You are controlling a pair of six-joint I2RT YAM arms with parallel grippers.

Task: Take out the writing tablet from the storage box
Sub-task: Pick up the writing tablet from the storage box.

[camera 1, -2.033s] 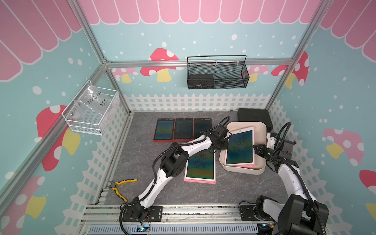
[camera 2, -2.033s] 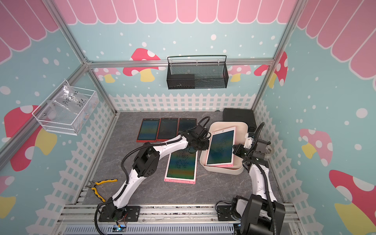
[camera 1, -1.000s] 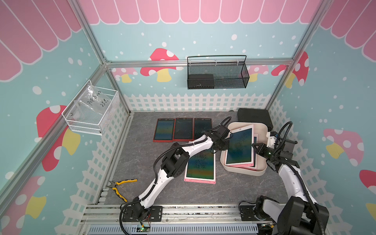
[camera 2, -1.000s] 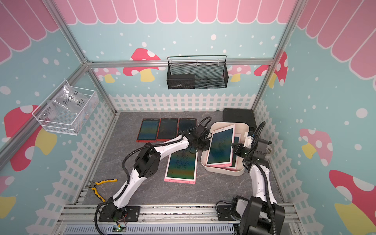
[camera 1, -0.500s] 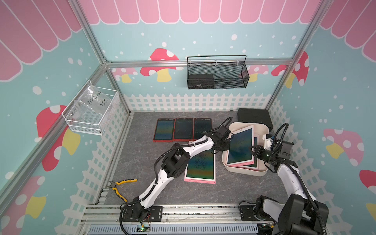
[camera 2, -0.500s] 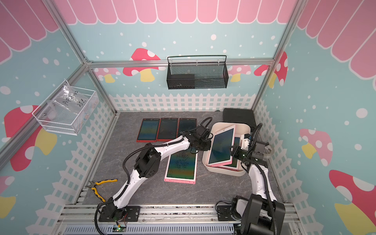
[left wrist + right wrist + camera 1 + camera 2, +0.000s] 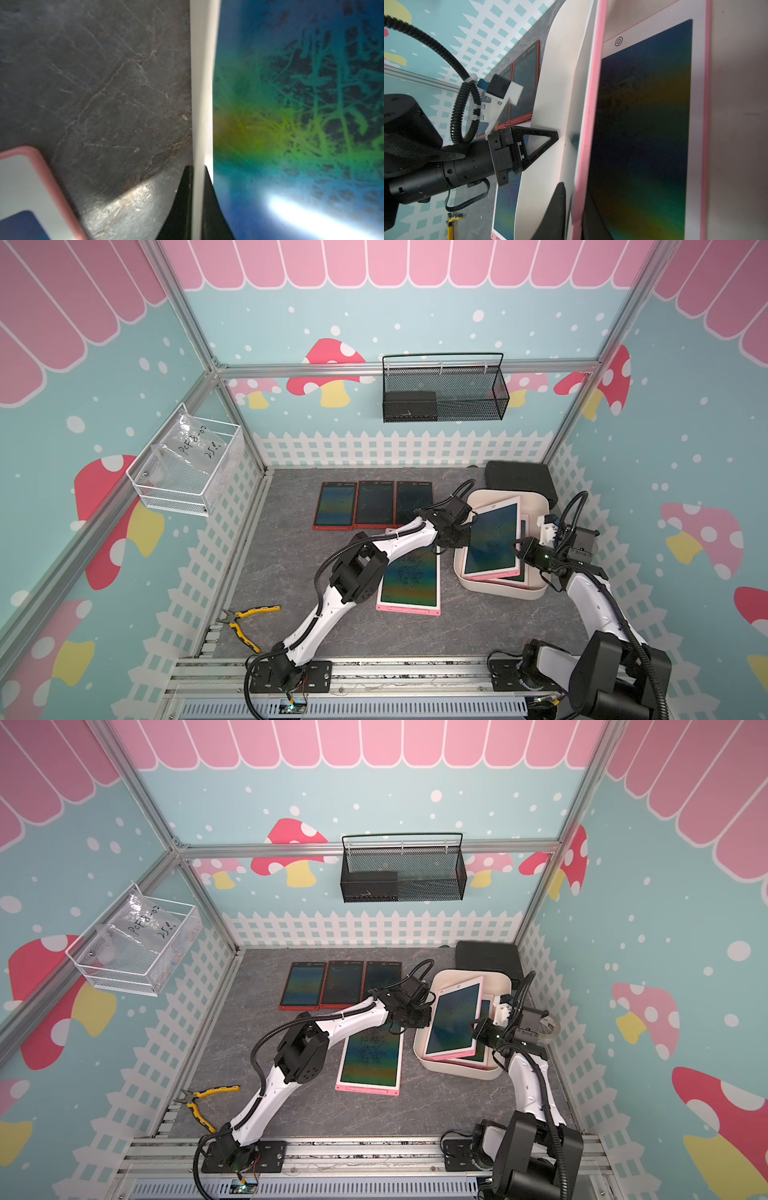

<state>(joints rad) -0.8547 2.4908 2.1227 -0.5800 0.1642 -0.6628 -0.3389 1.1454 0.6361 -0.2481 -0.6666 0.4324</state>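
Well, the left arm stretches from the front rail diagonally across the surface [image 7: 291, 572], elbow raised, and the left pincer [image 7: 466, 536] is clamped tight on the left rim of the storage box. The tablet sits tilted over the storage box [image 7: 498, 592], its pink lower end inside the walls. A second tablet [image 7: 522, 529] lies beneath it. The right arm bends in from the box's right side. The right pincer [image 7: 519, 551] straddles the tablet's right edge, fingers narrow, but whether they press I cannot tell.
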